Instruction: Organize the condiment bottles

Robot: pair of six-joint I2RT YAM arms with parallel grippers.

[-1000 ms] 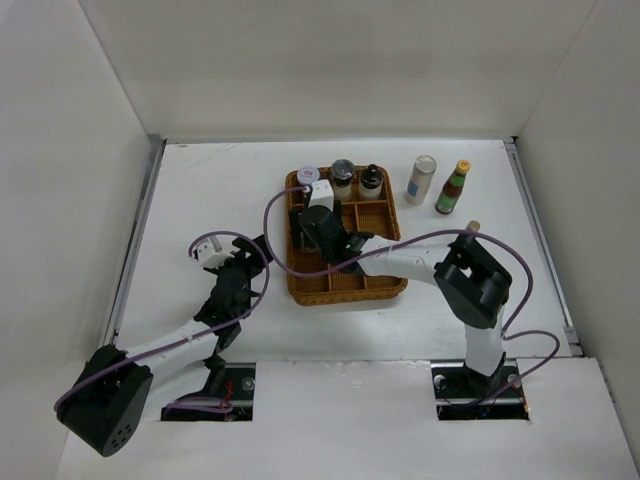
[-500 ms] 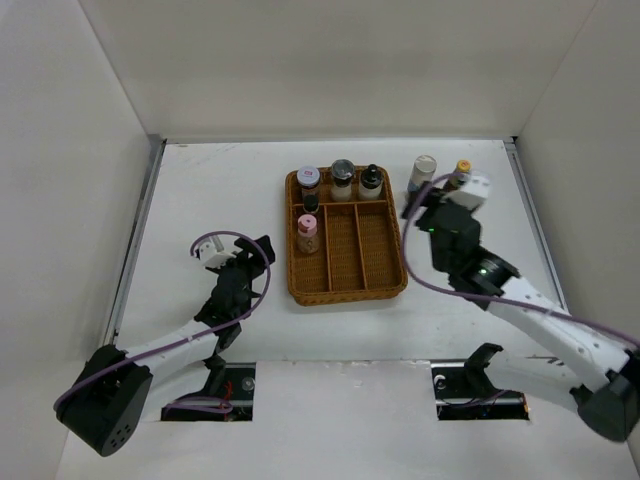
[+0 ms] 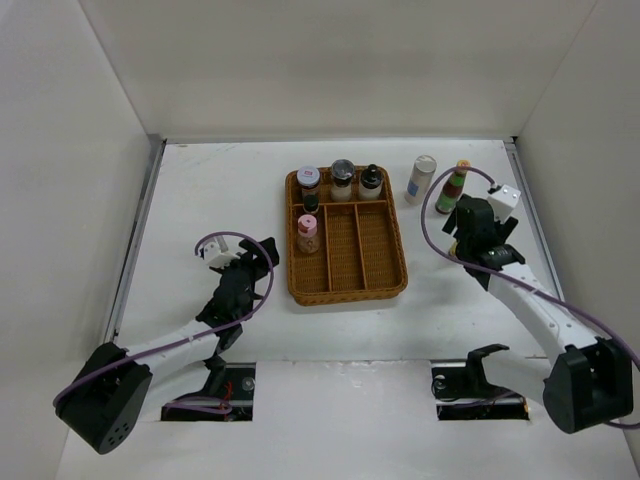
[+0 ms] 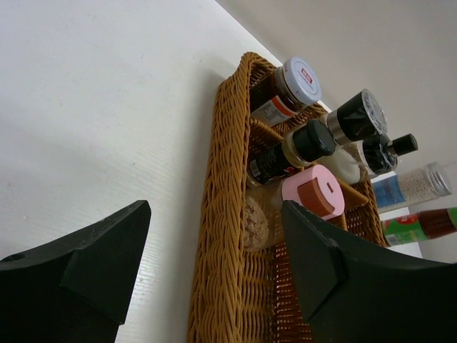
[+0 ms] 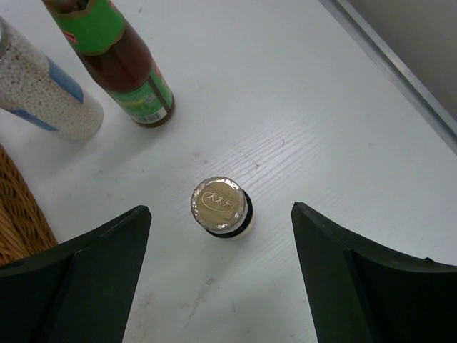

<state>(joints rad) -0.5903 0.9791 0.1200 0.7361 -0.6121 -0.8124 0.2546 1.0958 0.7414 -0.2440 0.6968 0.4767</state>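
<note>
The wicker tray [image 3: 380, 285] holds a white-lidded jar [image 3: 308, 177], a grey-lidded jar [image 3: 343, 172], a black-capped bottle [image 3: 371, 180], a small dark bottle [image 3: 311, 202] and a pink-capped bottle [image 3: 308, 232]. The white shaker [image 3: 421, 178] and the yellow-capped sauce bottle [image 3: 455, 186] stand on the table right of the tray. My right gripper [image 3: 462, 232] is open above a small gold-lidded bottle [image 5: 221, 207], which stands between its fingers [image 5: 107, 264], apart from both. My left gripper [image 3: 245, 275] is open and empty, left of the tray, facing the pink-capped bottle [image 4: 310, 193].
The tray's middle and right long compartments [image 3: 372, 240] hold nothing. A metal rail [image 3: 540, 230] runs along the table's right edge, close to my right arm. White walls enclose the table at the back and both sides.
My right arm left the tray and swung right, now over the gold-lidded bottle by the sauce bottle. The pink-capped bottle stands in the tray's left compartment. My left arm has barely moved.
</note>
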